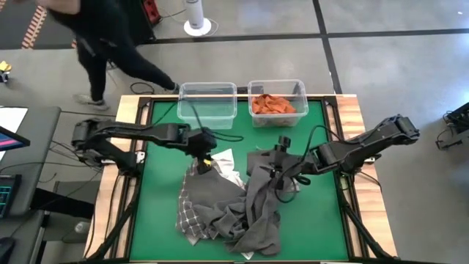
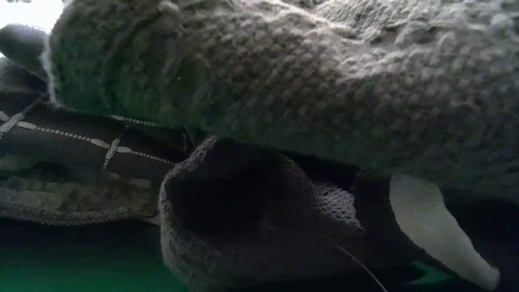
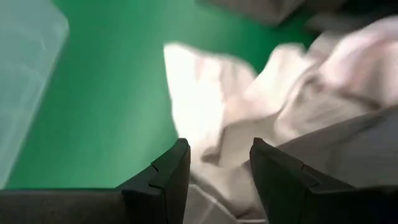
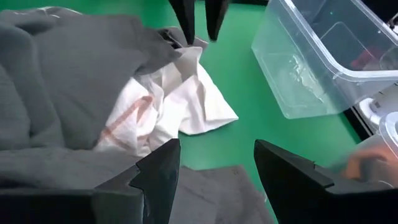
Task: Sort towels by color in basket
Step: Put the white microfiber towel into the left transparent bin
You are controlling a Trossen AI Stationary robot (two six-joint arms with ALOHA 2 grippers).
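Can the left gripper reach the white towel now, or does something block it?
Probably yes. The left gripper is open right above the white towel, with nothing between them; the grey towels cover its near side.

the heaped towels (image 2: 324,89) fill the low view, hiding both arms and the table.

Two bins stand side by side at the table's (image 1: 157,213) far edge: the left bin (image 1: 207,100) and the right bin (image 1: 277,101), which holds a towel (image 1: 272,105). Nearer, a heap of towels (image 1: 227,205) lies mid-table. The left gripper (image 1: 206,158) hangs over the heap's far-left edge; the right gripper (image 1: 281,170) over its right side.
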